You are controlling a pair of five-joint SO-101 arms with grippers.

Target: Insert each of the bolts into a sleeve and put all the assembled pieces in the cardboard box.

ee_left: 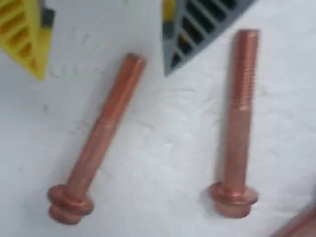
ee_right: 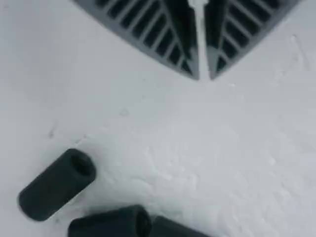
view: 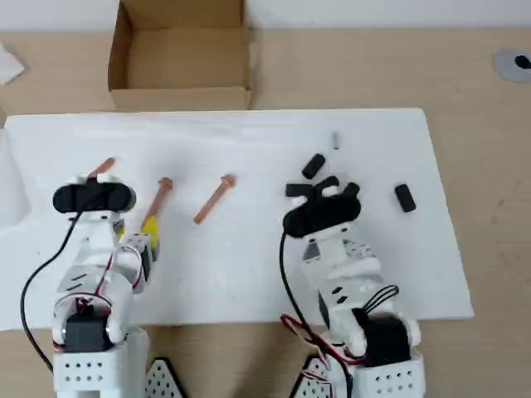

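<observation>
Three copper bolts are being left lying loose on the white foam sheet [view: 249,274], in the left half of the high view. One bolt [view: 104,168] is lying at the far left, partly hidden under an arm [view: 93,197]. A second bolt [view: 158,204] is lying just right of it, and a third bolt [view: 215,200] is nearer the middle. None is sitting in a sleeve.

One black sleeve [view: 313,166] is lying right of centre. Another sleeve [view: 404,197] is lying further right, well apart from the bolts. In the right wrist view two more sleeves [ee_right: 57,185] [ee_right: 111,224] are being shown at the lower left, near each other.

The cardboard box [view: 120,50] is standing at the upper left of the high view, off the foam on the wooden table [view: 481,149]. Its top is open and its bare floor is being shown.

The left gripper [ee_left: 103,73] is being held spread wide with nothing grasped, its yellow finger [ee_left: 24,34] at the upper left and its grey finger [ee_left: 197,24] at the top centre. One bolt's threaded end is lying between the tips.

The right gripper [ee_right: 202,74] is being held clenched, its fingers all but touching, with nothing between them.
</observation>
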